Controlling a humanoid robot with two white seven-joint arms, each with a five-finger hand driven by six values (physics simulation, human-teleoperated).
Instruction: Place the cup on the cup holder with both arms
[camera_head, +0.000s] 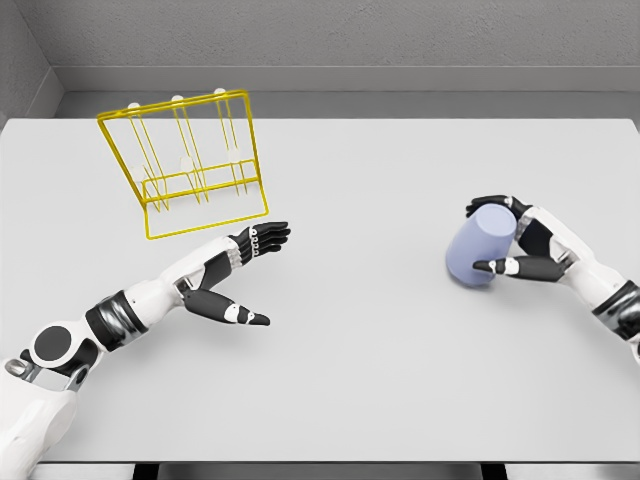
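Observation:
A pale lavender cup (480, 247) is tilted at the right side of the table, with my right hand (502, 236) shut on it, fingers over its top and thumb along its lower side. The yellow wire cup holder (187, 163) stands at the back left, with upright pegs tipped in white. My left hand (258, 272) hovers open just in front of the holder's right corner, fingers stretched toward the centre, holding nothing.
The grey table (370, 350) spans the whole view, with a grey wall behind it. Its front edge runs along the bottom of the picture.

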